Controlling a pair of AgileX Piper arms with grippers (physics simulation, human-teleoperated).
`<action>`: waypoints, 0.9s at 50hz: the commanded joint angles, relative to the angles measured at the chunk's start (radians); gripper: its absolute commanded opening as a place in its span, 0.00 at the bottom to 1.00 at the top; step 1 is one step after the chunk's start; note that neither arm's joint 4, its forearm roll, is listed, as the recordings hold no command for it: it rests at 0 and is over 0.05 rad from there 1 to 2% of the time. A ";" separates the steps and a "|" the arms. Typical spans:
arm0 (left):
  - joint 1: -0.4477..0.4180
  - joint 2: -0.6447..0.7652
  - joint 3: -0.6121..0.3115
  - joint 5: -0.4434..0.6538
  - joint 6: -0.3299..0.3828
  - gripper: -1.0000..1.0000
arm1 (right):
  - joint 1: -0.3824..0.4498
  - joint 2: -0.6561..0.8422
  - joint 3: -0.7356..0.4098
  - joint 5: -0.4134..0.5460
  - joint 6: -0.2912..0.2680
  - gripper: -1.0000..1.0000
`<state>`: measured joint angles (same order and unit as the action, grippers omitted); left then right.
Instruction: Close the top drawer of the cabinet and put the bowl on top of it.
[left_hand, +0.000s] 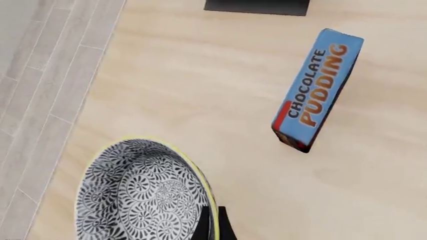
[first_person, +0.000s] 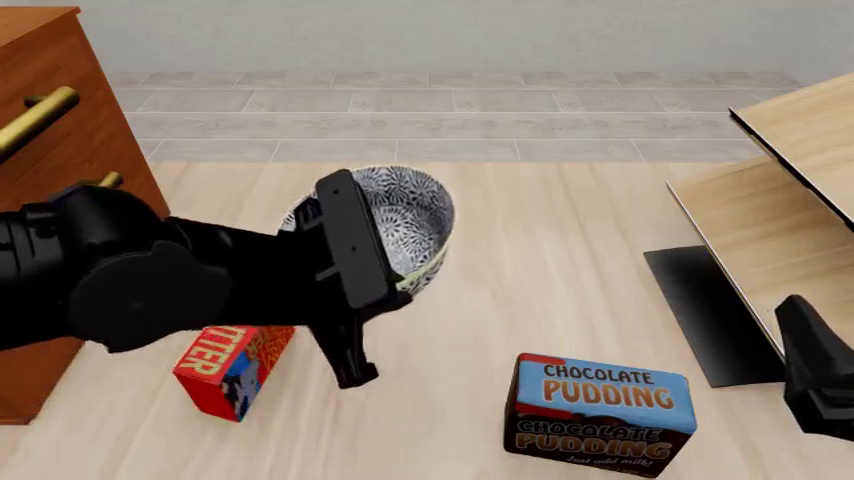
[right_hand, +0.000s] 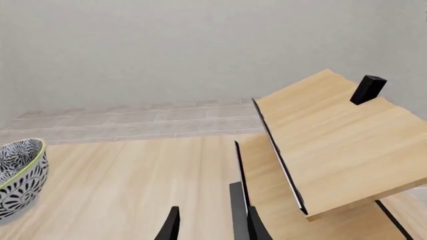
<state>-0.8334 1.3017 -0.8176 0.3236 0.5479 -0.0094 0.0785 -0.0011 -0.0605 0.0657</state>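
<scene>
The patterned bowl (first_person: 400, 215) hangs tilted above the floor, and my left gripper (first_person: 407, 272) is shut on its near rim. In the left wrist view the bowl (left_hand: 137, 195) fills the lower corner with one finger (left_hand: 215, 225) over its yellow-edged rim. The reddish-brown cabinet (first_person: 67, 70) stands at the far left. A brass handle (first_person: 34, 115) marks its top drawer (first_person: 60, 140); my left arm hides much of the front, so I cannot tell whether the drawer is in or out. My right gripper (right_hand: 210, 225) is open and holds nothing, low at the right (first_person: 817, 375).
A red butter box (first_person: 227, 365) lies under my left arm. A blue chocolate pudding box (first_person: 601, 405) stands near the front middle, also seen from the left wrist (left_hand: 320, 90). Pale wood furniture (first_person: 787, 190) with a dark base (first_person: 701, 310) occupies the right.
</scene>
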 joint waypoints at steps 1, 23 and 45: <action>0.012 -0.062 -0.141 0.237 0.037 0.00 | -0.001 0.001 0.000 -0.001 0.000 1.00; -0.052 -0.129 -0.416 0.649 -0.031 0.00 | 0.010 0.003 0.000 -0.003 -0.007 1.00; 0.136 -0.092 -0.664 0.839 0.001 0.00 | 0.008 0.011 0.000 -0.010 -0.012 1.00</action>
<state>-0.7542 1.2033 -1.3836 1.0802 0.5484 -0.0005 0.0891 -0.0009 -0.0701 0.0554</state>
